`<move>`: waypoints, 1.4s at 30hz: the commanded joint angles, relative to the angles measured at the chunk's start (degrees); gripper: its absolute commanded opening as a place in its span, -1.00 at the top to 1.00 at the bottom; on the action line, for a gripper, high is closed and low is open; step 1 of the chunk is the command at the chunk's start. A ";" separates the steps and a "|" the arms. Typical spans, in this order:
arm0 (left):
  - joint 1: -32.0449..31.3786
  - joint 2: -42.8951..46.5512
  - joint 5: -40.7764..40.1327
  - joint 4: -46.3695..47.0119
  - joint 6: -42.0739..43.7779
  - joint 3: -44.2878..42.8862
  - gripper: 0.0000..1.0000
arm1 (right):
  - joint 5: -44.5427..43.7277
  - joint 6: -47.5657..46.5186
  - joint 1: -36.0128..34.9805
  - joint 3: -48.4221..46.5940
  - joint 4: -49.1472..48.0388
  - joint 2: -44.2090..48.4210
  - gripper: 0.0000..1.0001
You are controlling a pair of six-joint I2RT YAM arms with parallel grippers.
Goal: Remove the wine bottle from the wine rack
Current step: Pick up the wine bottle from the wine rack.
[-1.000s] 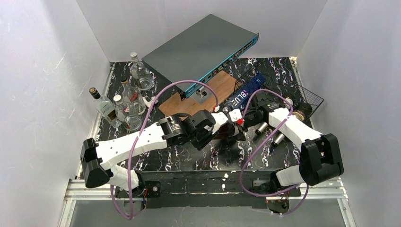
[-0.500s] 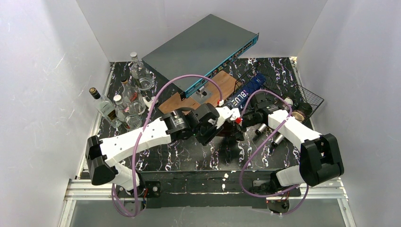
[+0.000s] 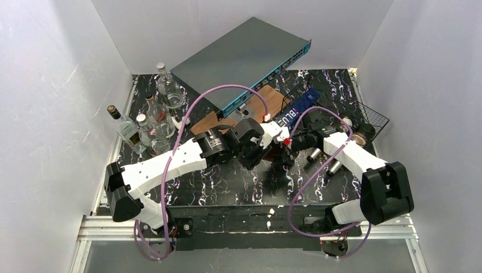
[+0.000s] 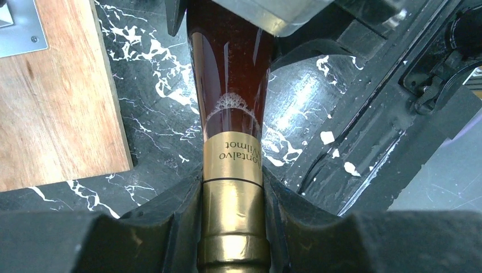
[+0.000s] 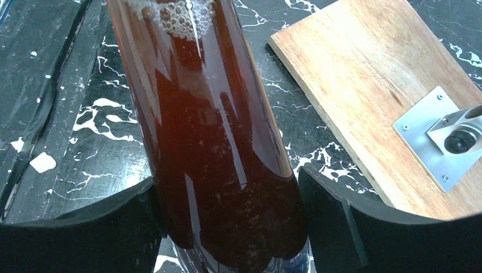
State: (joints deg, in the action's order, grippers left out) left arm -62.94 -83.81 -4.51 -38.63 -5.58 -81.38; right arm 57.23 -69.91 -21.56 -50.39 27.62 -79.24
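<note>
left gripper shifted right | wine bottle: red-brown glass, gold foil neck

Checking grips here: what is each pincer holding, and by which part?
Both hold the wine bottle: the left pincer clamps its gold-foiled neck, the right pincer its wide body.

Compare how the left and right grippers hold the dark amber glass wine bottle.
The left gripper clamps the gold-foiled neck of the dark amber glass wine bottle; the right gripper clamps its wide body. The left gripper's jaws stand close together, the right's far apart. Both are shut on it.
</note>
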 commanded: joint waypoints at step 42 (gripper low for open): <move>4.84 11.95 -0.70 43.03 -22.63 22.58 -0.19 | 11.21 20.14 0.75 -0.88 -7.90 0.23 0.41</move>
State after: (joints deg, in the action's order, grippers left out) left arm -57.84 -74.26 -3.42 1.26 -24.60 -59.16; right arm 58.85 -55.24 -20.14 -50.43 22.94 -79.33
